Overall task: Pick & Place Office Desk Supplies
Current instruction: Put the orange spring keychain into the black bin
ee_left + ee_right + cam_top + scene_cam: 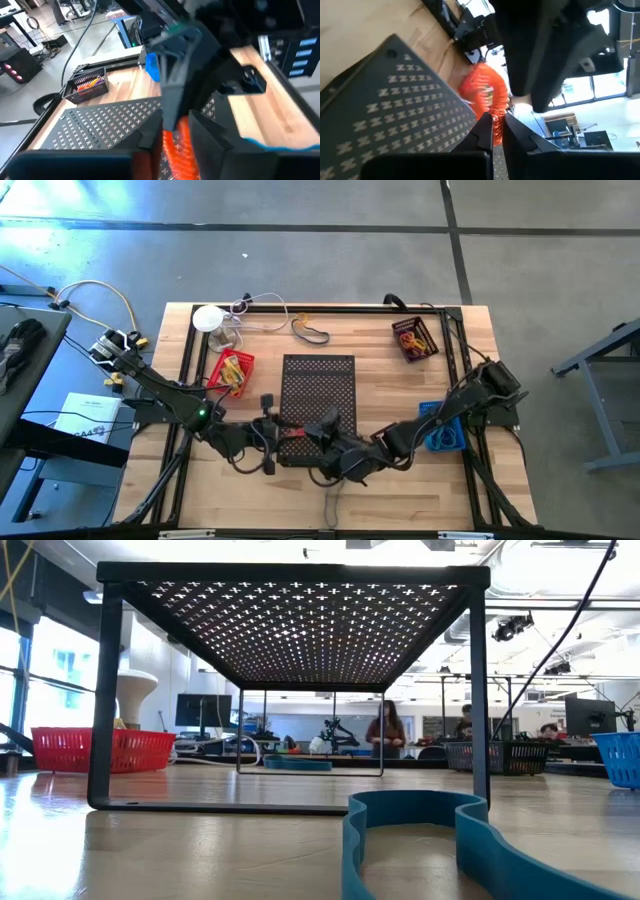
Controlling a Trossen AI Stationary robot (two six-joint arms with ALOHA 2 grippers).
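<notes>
An orange coiled loop (291, 432) is held above the near edge of the black perforated stand (318, 395). My left gripper (283, 431) comes from the table's left and is opening around the loop (175, 147). My right gripper (322, 432) comes from the right and is shut on the same loop (485, 92). The two grippers meet nearly tip to tip. The low view shows the stand (290, 625) but neither gripper nor the loop. My left gripper is letting go of one end of the orange coil (172, 137) between its two fingers, coming about level from the table's left. The coil is clear of the stand's top. My right gripper pinches the coil's other end (498, 125) between its two fingers (482, 134), coming from the table's right. The rest of the coil bulges out beyond the fingertips.
A red basket (230, 370) with yellow pieces stands left of the stand, and a dark basket (414, 338) with coloured loops stands far right. A blue basket (443, 430) sits under the right arm. A dark band (310, 332) and a white disc (208, 318) with cords lie at the far edge.
</notes>
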